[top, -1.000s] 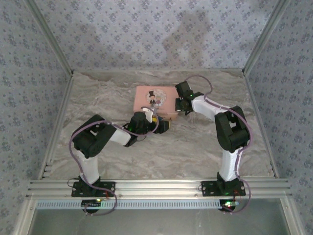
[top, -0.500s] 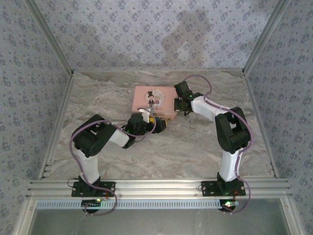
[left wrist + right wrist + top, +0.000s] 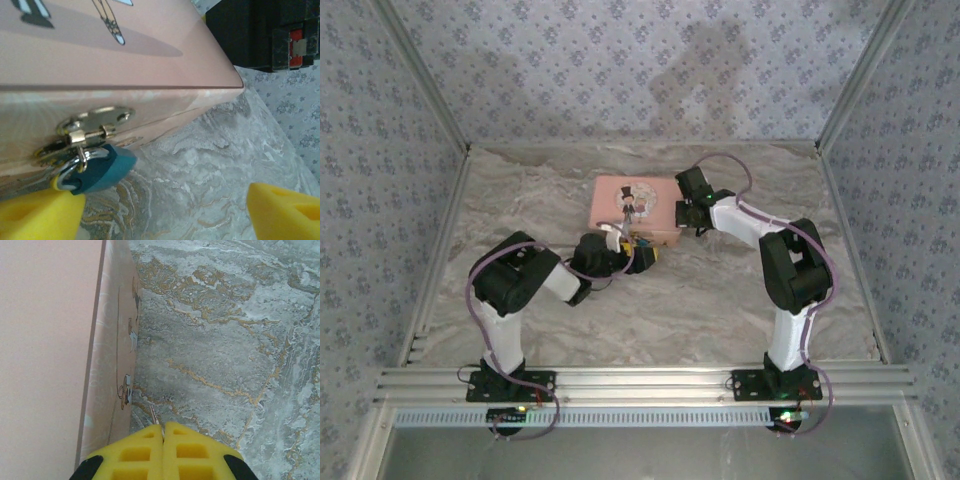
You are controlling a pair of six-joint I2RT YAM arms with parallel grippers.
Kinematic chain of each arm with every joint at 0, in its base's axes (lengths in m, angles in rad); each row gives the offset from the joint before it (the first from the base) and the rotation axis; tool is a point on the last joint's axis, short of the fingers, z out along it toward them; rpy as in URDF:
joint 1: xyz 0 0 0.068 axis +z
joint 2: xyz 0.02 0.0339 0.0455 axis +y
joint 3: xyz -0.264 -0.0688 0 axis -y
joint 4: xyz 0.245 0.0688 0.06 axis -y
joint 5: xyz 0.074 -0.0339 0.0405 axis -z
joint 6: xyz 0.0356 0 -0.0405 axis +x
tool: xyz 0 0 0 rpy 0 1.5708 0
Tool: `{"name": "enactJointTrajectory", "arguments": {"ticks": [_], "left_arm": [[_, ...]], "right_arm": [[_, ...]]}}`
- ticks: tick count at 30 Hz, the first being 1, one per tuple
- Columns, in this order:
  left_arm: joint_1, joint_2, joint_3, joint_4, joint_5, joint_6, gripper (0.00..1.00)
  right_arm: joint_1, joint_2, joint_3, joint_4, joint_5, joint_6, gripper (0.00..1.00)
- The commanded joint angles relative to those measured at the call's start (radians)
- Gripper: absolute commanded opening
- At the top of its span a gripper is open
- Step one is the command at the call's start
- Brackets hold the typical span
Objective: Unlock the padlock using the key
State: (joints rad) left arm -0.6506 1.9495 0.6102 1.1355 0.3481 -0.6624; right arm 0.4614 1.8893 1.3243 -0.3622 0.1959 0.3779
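Observation:
The tiny teal padlock point(image 3: 102, 167) hangs by its silver shackle from the metal hasp point(image 3: 95, 122) on the front of the pink tin point(image 3: 115, 50). My left gripper point(image 3: 160, 217) is open, its yellow pads wide apart. The left pad point(image 3: 35, 215) sits right under the padlock's lower end. In the top view the left gripper point(image 3: 648, 256) is at the tin's point(image 3: 632, 202) near edge. My right gripper point(image 3: 163, 429) is shut on the key point(image 3: 153, 416), a thin pale sliver poking out of the pads beside the tin's side wall point(image 3: 112, 365). The right gripper point(image 3: 684, 214) is at the tin's right end.
The marbled tabletop point(image 3: 200, 170) stretches open to the right of the padlock and in front of the tin. The right arm's black body point(image 3: 265, 30) hangs close by the tin's corner. Patterned walls point(image 3: 640, 70) enclose the table.
The left arm has drawn its wrist back and to the left, with the gripper staying at the tin's front edge. The right arm has barely shifted.

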Motion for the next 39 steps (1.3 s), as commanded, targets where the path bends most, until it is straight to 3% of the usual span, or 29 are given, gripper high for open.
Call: {"name": "enactJointTrajectory", "arguments": {"ticks": [1,10,14,22,31,35,39], "left_arm": [[0.002,-0.022,-0.026,0.044,-0.043,0.015,0.9],[-0.008,-0.01,-0.028,0.019,-0.186,0.022,0.94],[-0.014,0.015,0.011,0.057,-0.09,0.016,0.92],[0.008,0.019,0.004,0.142,0.059,-0.016,0.78],[0.039,0.018,-0.032,0.2,0.062,-0.064,0.7],[0.041,0.019,-0.047,0.216,0.042,-0.069,0.71],[0.044,0.016,-0.071,0.214,-0.003,-0.064,0.8]], "right_arm": [[0.017,-0.036,-0.009,0.005,0.003,0.013,0.0],[0.02,-0.038,-0.01,0.009,0.006,0.012,0.0],[0.022,-0.032,-0.007,0.012,0.005,0.013,0.0],[0.02,-0.029,-0.007,0.01,0.01,0.012,0.0],[0.021,-0.035,-0.013,0.013,0.014,0.013,0.0],[0.02,-0.036,-0.014,0.011,0.014,0.012,0.0],[0.022,-0.039,-0.014,0.009,0.015,0.01,0.0]]}}
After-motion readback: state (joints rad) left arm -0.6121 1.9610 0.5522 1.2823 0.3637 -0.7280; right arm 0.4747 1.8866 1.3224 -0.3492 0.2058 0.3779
